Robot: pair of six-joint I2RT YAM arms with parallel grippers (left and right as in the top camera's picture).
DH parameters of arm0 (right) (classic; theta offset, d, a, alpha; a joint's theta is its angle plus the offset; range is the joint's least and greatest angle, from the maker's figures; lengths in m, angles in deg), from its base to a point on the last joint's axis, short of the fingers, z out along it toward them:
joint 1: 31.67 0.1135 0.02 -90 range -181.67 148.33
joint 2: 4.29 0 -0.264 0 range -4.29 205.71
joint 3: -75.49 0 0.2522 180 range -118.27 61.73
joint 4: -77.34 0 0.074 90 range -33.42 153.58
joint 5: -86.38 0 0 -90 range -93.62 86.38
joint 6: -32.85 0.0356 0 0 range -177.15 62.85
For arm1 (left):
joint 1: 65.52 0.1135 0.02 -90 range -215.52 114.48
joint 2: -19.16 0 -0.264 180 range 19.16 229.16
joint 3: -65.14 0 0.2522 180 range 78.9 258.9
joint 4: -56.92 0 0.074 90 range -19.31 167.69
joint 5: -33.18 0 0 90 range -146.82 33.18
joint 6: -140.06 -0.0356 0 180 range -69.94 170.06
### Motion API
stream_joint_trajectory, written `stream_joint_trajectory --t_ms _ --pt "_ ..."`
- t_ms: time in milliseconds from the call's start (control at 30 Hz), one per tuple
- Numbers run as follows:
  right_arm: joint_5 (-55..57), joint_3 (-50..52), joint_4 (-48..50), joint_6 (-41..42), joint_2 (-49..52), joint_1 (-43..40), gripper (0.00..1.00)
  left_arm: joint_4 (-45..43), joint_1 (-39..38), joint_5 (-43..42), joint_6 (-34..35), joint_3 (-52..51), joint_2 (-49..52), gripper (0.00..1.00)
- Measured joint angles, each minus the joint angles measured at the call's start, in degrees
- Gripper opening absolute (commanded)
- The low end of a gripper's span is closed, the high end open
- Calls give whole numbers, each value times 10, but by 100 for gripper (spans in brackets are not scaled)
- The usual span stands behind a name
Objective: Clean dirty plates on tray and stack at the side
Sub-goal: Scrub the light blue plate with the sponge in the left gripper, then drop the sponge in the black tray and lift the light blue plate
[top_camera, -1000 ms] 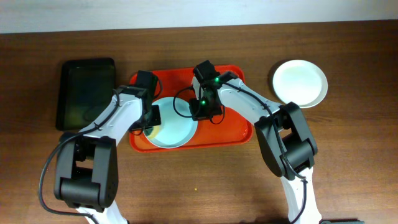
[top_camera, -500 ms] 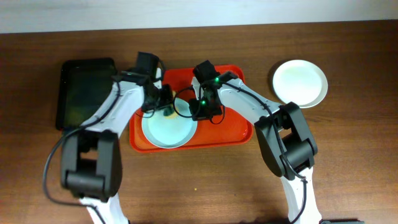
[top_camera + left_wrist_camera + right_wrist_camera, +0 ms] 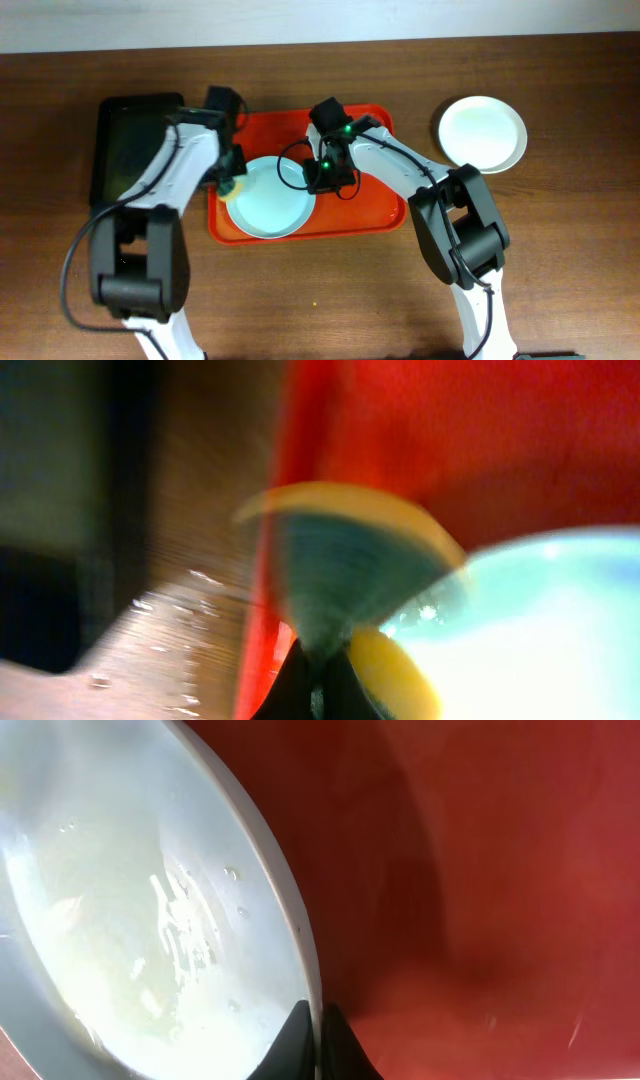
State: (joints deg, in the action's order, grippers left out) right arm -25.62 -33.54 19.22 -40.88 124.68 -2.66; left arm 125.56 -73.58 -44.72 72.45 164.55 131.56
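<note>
I see the pale blue plate (image 3: 270,200) lying in the left half of the red tray (image 3: 375,205), with my right fingers (image 3: 297,1048) pinched narrow on its right rim. My left fingers (image 3: 288,690) clamp a yellow-and-green sponge (image 3: 350,570) at the plate's left edge, blurred in the wrist view. A white plate (image 3: 481,133) sits well apart on the table (image 3: 560,260), to the right.

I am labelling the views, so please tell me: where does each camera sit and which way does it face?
Overhead: above the table, looking straight down; left arm and right arm show.
Left wrist: looks along its fingers at sponge and tray edge.
Right wrist: looks along its fingers at the plate rim.
All share plate and tray.
</note>
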Motion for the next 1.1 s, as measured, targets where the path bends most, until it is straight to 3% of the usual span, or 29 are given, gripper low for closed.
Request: stream_joint_trajectory --t_ms 233,400,567,633,733,767,800,867,967,1100 --pt "0 0 0 0 0 0 4 -39 53 4 2 23 -101 0" --pt "0 0 0 0 0 -1 4 -77 181 1 15 23 -71 0" --pt "0 0 0 0 0 -1 4 -122 207 -36 18 23 23 6" --pt "0 0 0 0 0 -1 4 -131 207 -42 20 23 49 30" --pt "0 0 0 0 0 -1 4 -137 215 -45 24 25 51 38" --pt "0 0 0 0 0 -1 4 -125 221 -46 23 28 51 56" --pt "0 0 0 0 0 -1 4 -109 228 -47 24 32 50 87" --pt "0 -1 -2 0 0 -1 4 -84 240 -54 22 43 40 99" --pt "27 -18 -44 -12 0 -1 4 -68 258 -99 25 70 -24 100" --pt "205 -108 -172 -26 -14 20 4 -67 261 -137 25 84 -116 99"
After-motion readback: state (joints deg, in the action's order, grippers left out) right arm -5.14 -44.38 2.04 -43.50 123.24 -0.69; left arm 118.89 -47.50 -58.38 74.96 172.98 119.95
